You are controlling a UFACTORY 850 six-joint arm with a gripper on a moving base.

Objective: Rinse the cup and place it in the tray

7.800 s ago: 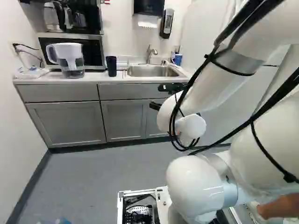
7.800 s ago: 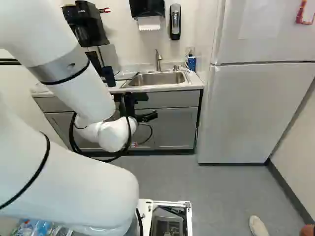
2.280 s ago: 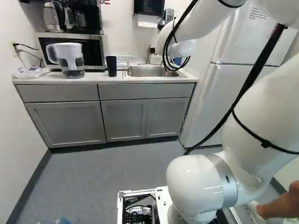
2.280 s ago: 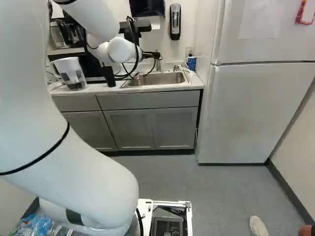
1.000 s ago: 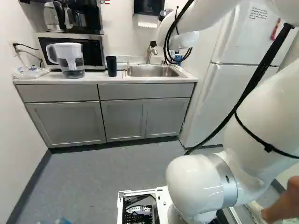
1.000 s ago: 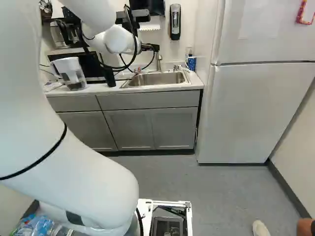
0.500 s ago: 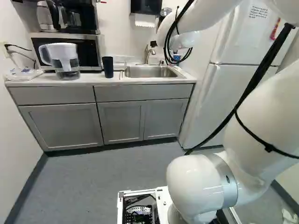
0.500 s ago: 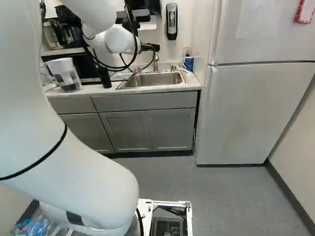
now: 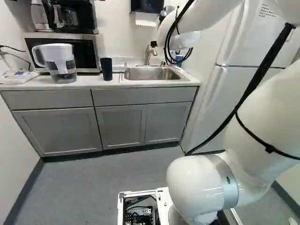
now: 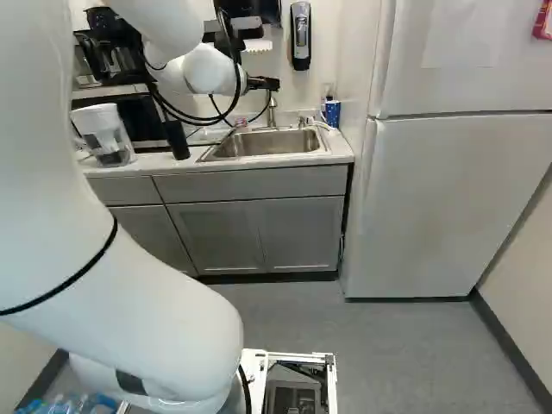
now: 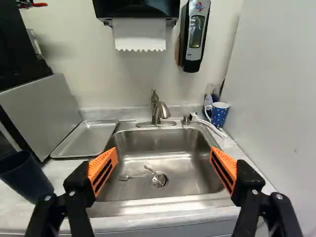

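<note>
Bright diffuse room light, soft shadows on wall (image 11: 69,49) under towel dispenser (image 11: 136,11), glare on metal sink (image 11: 190,173) and glossy white arm (image 9: 197,183).

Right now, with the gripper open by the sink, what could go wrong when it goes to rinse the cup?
The dark cup stands off to one side of the open gripper, so a sideways swing might knock it over. Utensils lie by the drain, so a cup set there could tip. The spotted mug might be picked by mistake.
</note>
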